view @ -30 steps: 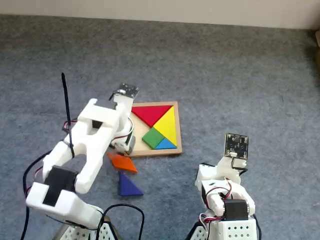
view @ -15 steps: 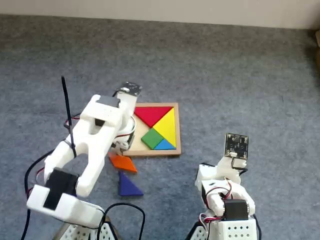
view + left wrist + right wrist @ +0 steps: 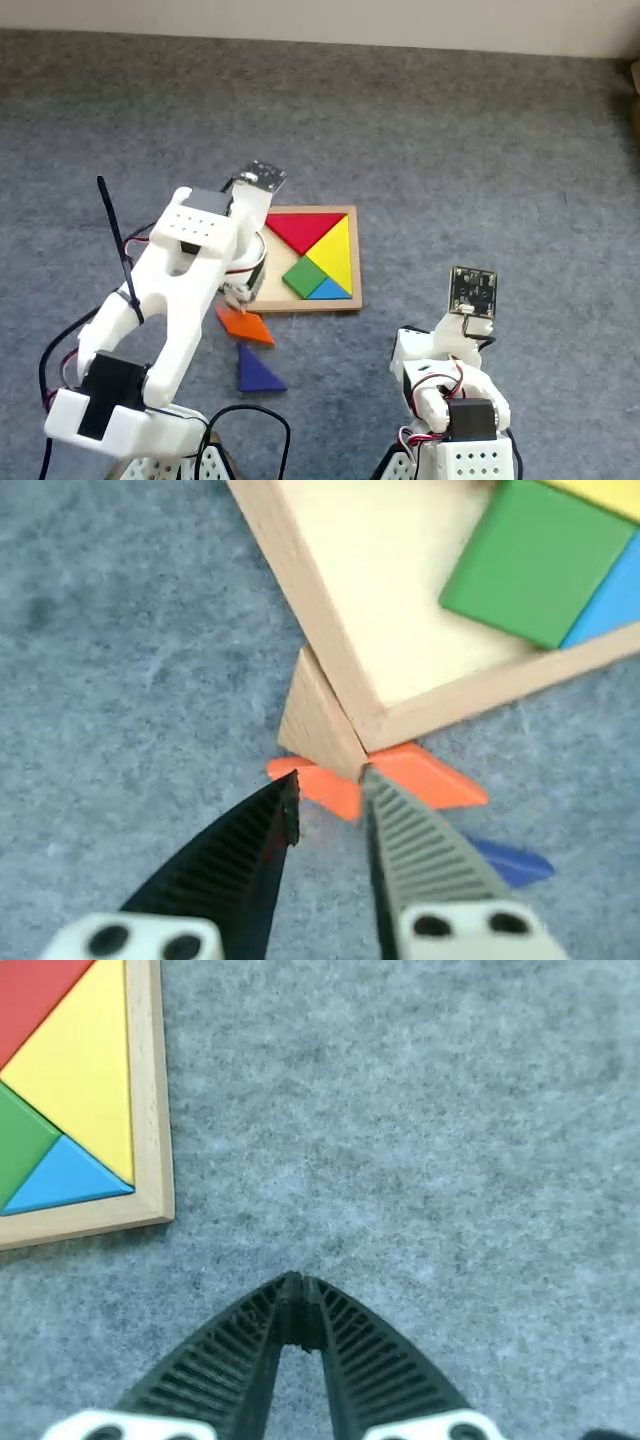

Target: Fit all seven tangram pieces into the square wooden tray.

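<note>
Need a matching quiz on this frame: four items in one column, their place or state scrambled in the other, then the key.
Column 1
1. orange piece
2. dark blue triangle
3. green square
4. right gripper

Column 2
A. inside the tray, against the yellow triangle
B. shut, over bare carpet
C. on the carpet at a corner of the tray
D. on the carpet, apart from the tray

Pairs: 1-C, 2-D, 3-A, 4-B

Indoor robotics test area, room type unclear. Grey carpet [image 3: 480,150] beneath the fingers [image 3: 240,865] of the left gripper [image 3: 329,780]; pale wall strip [image 3: 400,22] well beyond them.
</note>
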Tool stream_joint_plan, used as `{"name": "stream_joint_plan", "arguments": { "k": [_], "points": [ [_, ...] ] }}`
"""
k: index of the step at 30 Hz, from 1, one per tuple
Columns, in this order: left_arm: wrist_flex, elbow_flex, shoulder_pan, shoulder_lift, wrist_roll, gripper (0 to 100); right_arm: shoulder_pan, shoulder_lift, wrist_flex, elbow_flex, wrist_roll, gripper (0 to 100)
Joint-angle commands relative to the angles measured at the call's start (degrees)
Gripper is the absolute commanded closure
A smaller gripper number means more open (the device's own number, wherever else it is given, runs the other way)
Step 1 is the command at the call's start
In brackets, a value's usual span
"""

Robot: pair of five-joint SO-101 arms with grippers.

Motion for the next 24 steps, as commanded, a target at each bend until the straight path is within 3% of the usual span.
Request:
{"name": "stream_joint_plan", "arguments": {
  "k": [1,12,18,24],
  "points": [
    [2.5,-0.4,-1.4,-2.4,-1.0,75,0.8,0.0,-1.1,5.7,0.4,99.0],
    [-9.1,6.4,-2.8,-2.3,-1.0,73,0.8,0.0,-1.1,5.7,0.4,99.0],
    [-9.5,7.2,-2.4,1.0,-0.9,77,0.8,0.0,-1.1,5.7,0.4,99.0],
    [-5.8,-1.9,-2.3,14.1,-1.0,83,0.8,0.0,-1.1,5.7,0.4,99.0]
  ]
}}
